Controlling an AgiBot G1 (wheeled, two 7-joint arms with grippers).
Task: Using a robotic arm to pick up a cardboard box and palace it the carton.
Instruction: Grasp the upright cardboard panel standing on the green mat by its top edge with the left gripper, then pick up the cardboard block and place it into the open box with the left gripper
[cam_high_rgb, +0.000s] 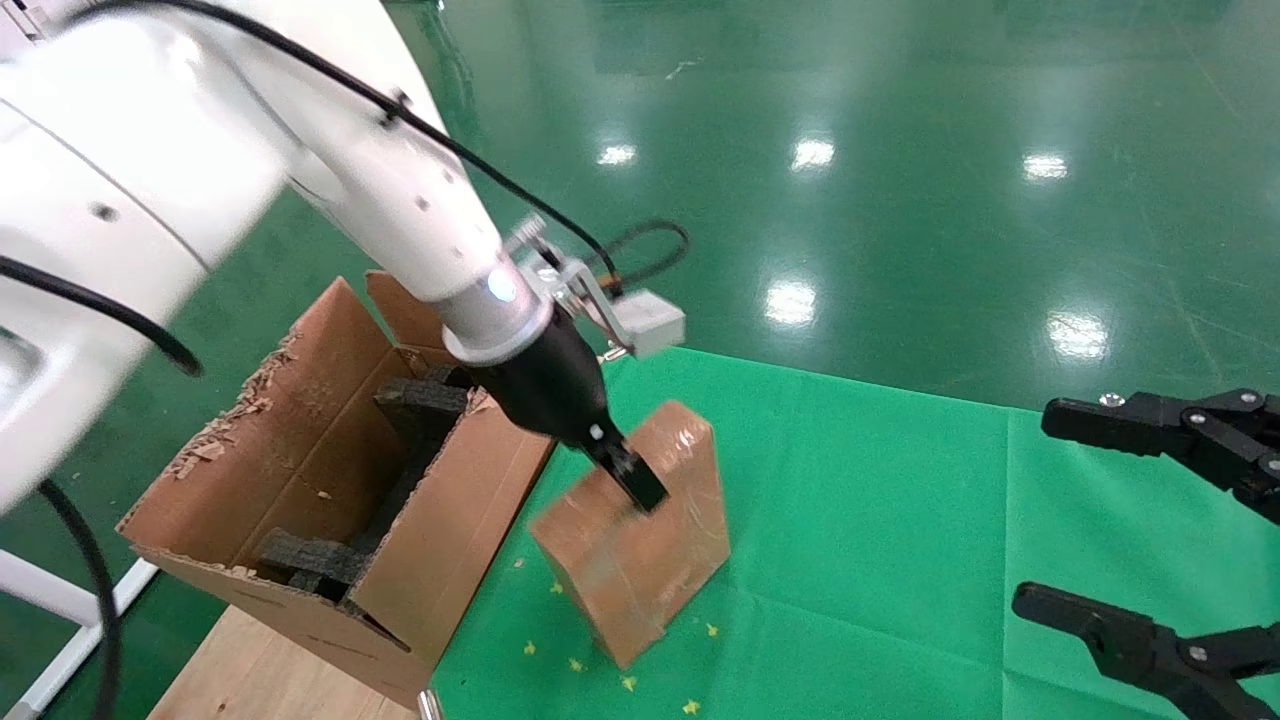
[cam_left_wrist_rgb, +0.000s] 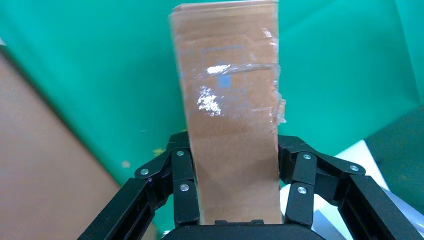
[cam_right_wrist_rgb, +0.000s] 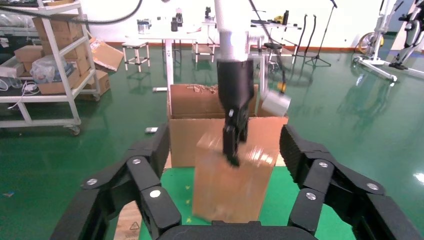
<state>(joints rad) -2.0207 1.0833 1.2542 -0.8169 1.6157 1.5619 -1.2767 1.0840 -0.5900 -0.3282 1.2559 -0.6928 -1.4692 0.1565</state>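
The cardboard box (cam_high_rgb: 640, 545), brown and wrapped in shiny tape, hangs tilted above the green cloth just right of the carton (cam_high_rgb: 465, 520). The white robotic arm's left gripper (cam_high_rgb: 635, 480) is shut on the box's upper end, one finger on each broad face. The left wrist view shows the box (cam_left_wrist_rgb: 230, 125) clamped between the fingers (cam_left_wrist_rgb: 182, 170). The carton is open, with ragged flaps and black foam blocks (cam_high_rgb: 420, 400) inside. My right gripper (cam_high_rgb: 1080, 515) is open and empty at the far right, facing the box (cam_right_wrist_rgb: 232, 185).
The green cloth (cam_high_rgb: 900, 520) covers the table. Bare wood (cam_high_rgb: 260, 680) shows under the carton at the front left. Small yellow specks (cam_high_rgb: 575, 663) lie near the box. Shiny green floor lies beyond, and shelves (cam_right_wrist_rgb: 45, 65) and tables stand far off.
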